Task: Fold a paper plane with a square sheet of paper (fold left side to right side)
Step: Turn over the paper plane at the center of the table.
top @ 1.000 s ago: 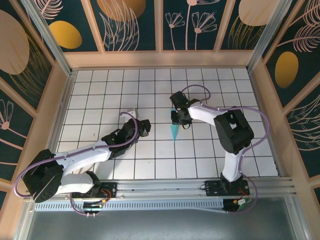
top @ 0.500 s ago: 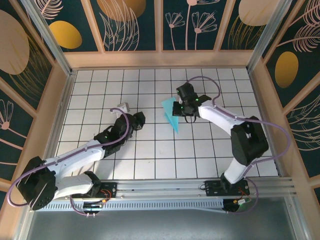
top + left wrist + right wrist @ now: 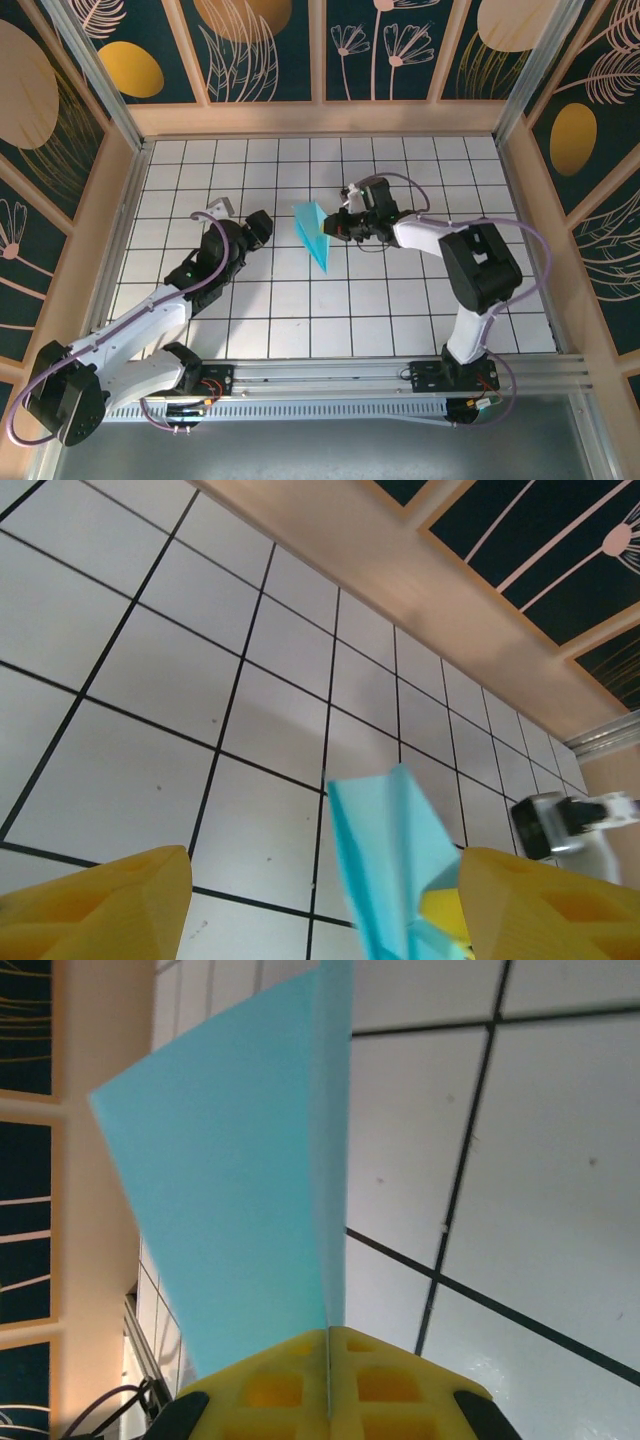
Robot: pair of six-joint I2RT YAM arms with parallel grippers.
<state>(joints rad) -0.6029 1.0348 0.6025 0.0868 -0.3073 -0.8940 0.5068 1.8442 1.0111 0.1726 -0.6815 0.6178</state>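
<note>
Now the right pincer (image 3: 345, 222) is clamped shut on the paper plane (image 3: 315, 232). On the right wrist view its yellow pads (image 3: 270, 1390) meet with no gap and the cyan sheet stands straight up out of the seam.

- **Where it is:** the plane sticks out just left of the right pincer's tips, with its point trailing toward the arm bases. It sits ahead of the left pincer (image 3: 262, 228), near it but apart.
- **Contact with the tiles:** it looks lifted off the grid table (image 3: 200, 180), but I can't tell if the point still brushes them.

**Changed in the last second:**
- The right pincer finished closing and swung the plane leftward. The plane was a thin sliver hanging under the pincer and now shows a broad triangular face.
- The left pincer pushed forward and out, and its jaws went from narrow to wide. On the left wrist view its pads (image 3: 110, 900) sit far apart at either side, and the cyan fold rises between them, closer to the right-hand pad, with no contact.

**Meaning for the task:** the paper is already creased into a dart shape, so the folding looks late-stage. My read is that the right pincer is about to let go of the plane, while the open left one stays clear of it. The risk is that thin paper flexes, so a grab from the side could crush a wing.

**Containers:** no bin, tray or box to log here.
</note>
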